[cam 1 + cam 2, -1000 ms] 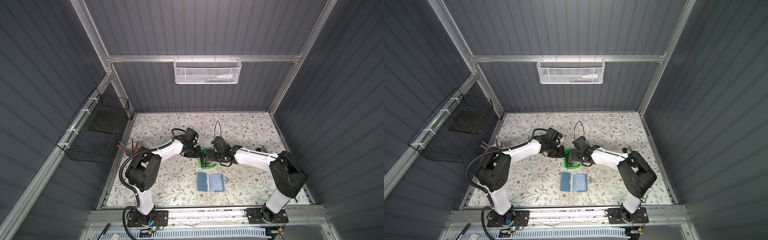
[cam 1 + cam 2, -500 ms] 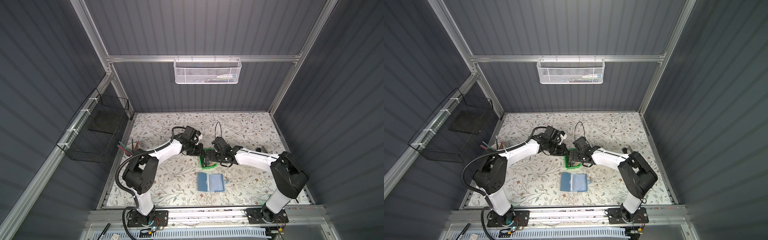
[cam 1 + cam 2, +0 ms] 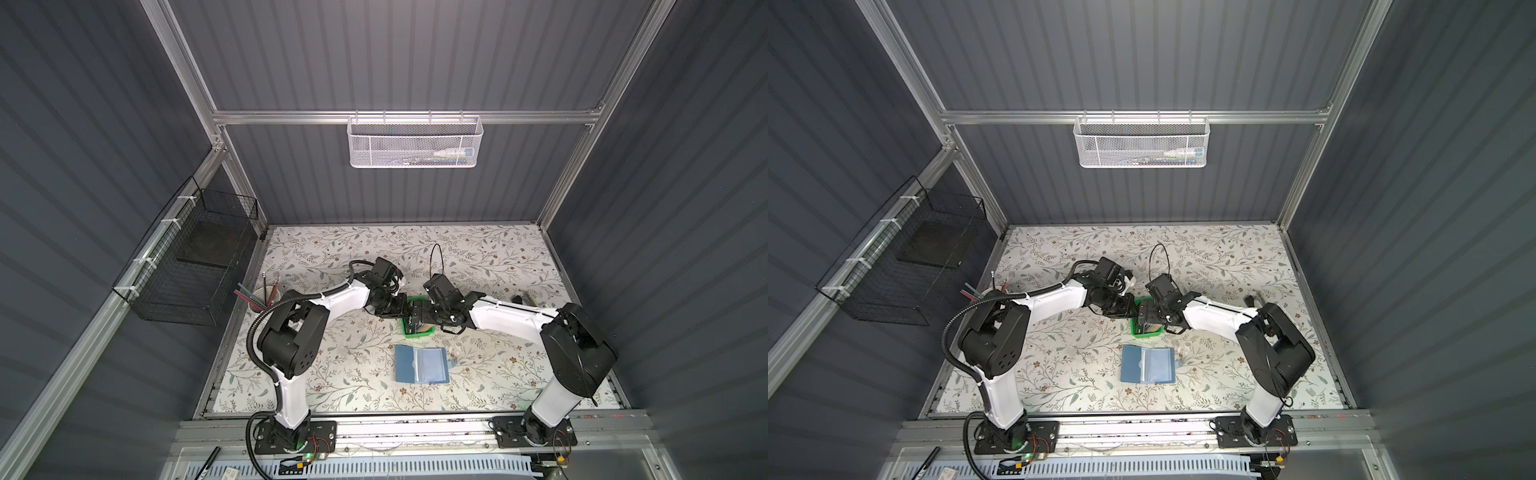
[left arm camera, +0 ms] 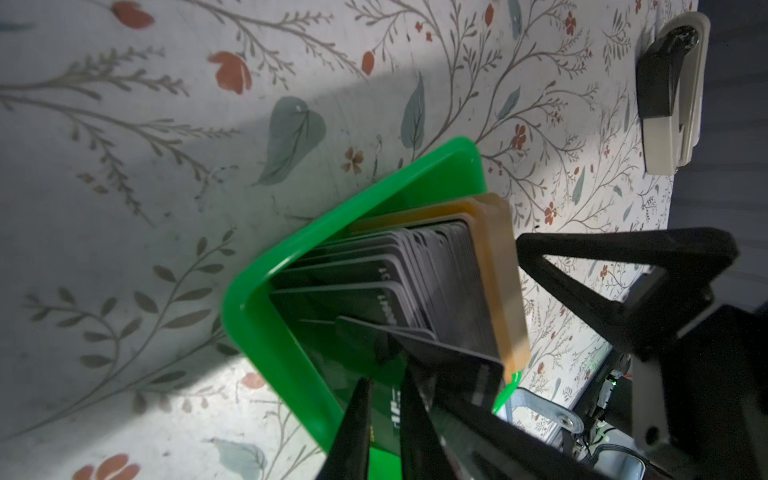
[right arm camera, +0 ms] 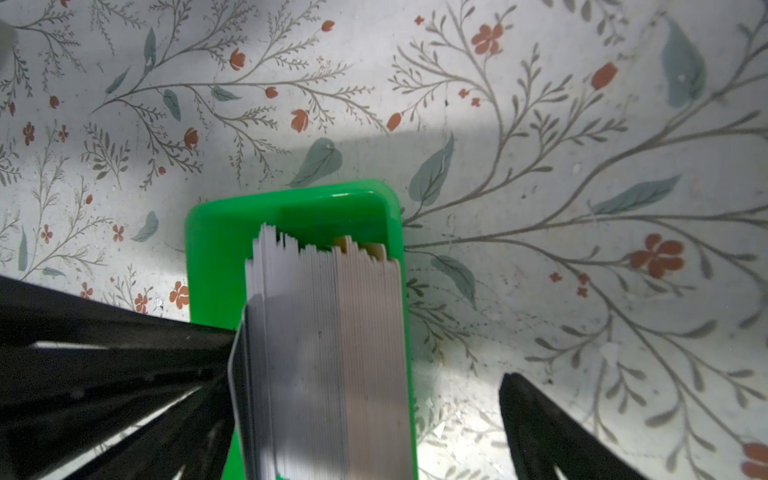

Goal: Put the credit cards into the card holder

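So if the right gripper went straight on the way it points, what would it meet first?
Likely the credit cards standing in the green tray: the right gripper has them between its open jaws, though depth is unclear.

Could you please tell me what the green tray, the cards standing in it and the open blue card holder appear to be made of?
The green tray looks like glossy moulded plastic: bright highlights on its rounded rim. The credit cards seem thin rigid plastic, mostly matt: straight even edges, packed upright. The card holder probably has a matt blue leather-like cover and clear, shiny plastic sleeves.
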`<act>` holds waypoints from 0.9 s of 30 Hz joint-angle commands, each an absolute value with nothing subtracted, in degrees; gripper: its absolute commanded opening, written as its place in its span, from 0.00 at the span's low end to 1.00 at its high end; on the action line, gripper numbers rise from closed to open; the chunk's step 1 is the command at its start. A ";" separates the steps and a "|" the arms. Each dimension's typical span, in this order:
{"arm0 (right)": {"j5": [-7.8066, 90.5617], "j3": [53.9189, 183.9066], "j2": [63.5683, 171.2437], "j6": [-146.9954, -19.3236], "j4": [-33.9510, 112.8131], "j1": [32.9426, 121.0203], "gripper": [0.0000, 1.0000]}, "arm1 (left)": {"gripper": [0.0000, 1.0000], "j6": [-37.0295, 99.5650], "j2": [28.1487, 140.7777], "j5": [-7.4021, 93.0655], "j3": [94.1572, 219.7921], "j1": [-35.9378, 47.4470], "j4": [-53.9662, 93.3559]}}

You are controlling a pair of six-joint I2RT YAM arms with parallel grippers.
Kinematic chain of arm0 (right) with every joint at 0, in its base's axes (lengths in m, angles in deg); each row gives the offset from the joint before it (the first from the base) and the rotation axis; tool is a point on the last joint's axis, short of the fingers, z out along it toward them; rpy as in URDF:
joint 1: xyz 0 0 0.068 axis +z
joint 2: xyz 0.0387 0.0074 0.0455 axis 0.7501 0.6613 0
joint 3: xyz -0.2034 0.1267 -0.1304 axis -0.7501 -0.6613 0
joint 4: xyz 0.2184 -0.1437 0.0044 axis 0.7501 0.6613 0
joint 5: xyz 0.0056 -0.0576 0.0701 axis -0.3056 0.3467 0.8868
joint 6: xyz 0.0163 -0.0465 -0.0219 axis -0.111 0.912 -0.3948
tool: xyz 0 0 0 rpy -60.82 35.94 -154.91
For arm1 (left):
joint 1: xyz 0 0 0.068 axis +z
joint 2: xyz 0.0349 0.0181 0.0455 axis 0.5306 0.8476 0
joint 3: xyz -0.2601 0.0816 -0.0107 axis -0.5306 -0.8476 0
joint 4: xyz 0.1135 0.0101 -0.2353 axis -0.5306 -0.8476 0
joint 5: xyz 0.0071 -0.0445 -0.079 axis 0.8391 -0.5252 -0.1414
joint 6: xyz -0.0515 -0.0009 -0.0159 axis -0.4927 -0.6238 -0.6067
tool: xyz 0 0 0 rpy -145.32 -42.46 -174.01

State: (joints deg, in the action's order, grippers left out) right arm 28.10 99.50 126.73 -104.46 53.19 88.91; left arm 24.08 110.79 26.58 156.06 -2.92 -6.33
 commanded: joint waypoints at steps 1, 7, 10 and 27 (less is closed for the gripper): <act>27.20 98.87 125.59 -105.09 54.00 88.98 0.99 | 0.16 23.70 111.71 25.30 157.22 -3.46 -7.67; 27.37 99.05 124.47 -105.27 54.38 89.48 0.99 | 0.16 23.70 112.02 25.44 157.25 -3.48 -7.79; 27.46 98.96 123.59 -105.45 54.84 89.63 0.99 | 0.17 23.61 112.27 25.68 157.25 -3.55 -7.79; 28.63 97.81 116.92 -106.11 55.63 90.35 0.73 | 0.16 23.61 112.89 26.56 157.35 -4.30 -7.99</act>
